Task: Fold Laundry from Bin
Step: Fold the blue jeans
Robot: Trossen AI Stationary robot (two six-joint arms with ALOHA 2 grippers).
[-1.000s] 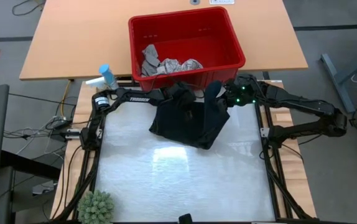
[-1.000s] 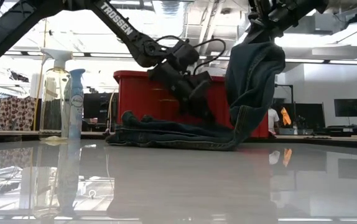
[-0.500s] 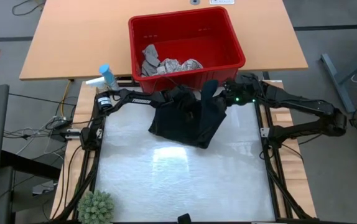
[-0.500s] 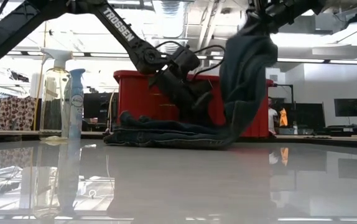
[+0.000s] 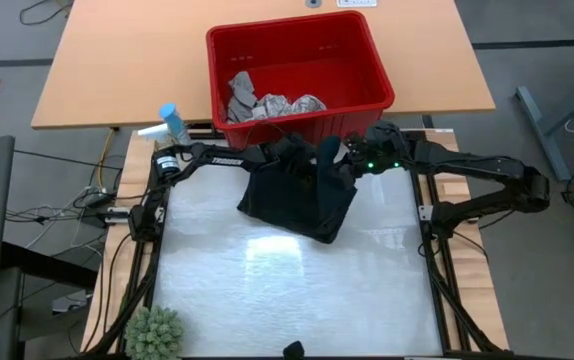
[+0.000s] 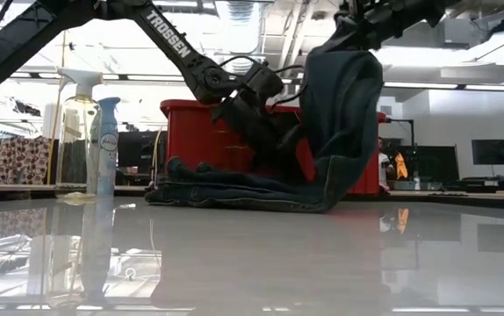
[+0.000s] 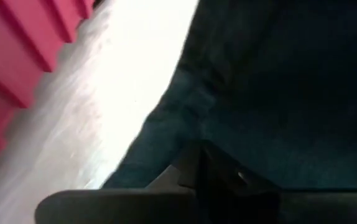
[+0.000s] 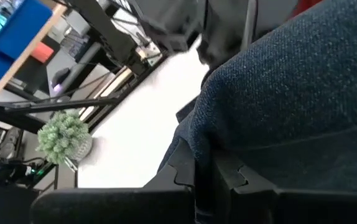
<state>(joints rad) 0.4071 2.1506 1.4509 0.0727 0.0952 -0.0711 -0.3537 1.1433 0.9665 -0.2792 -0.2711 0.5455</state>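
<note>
The right gripper (image 5: 339,160), just right of centre in the upper half of the high view, is clamped on a fold of the trousers (image 5: 297,195) and holds that end up off the table (image 5: 267,290); in the low view the gripper (image 6: 350,35) sits at the top right of centre with the dark denim (image 6: 340,114) hanging from it in a tall drape. The left gripper (image 5: 292,160), just left of it in the high view, is closed, with its fingers down on the far edge of the same garment; whether it truly pinches cloth cannot be told. In the low view this gripper (image 6: 278,145) sits at centre, low over the flat part of the trousers. The trousers lie bunched in the upper middle of the high view, directly in front of the bin (image 5: 297,70); the heap widens at the far edge near both grippers and narrows toward the lower right. In the low view their long axis runs left to right along the table, then turns up at the right end to the right gripper. Thus the garment lies below and nearer the camera than both grippers. Inside the bin lie a grey cloth (image 5: 241,92) and a printed white cloth (image 5: 292,104). A spray bottle (image 5: 172,122) stands left of the bin, a small plant (image 5: 154,332) at lower left.
</note>
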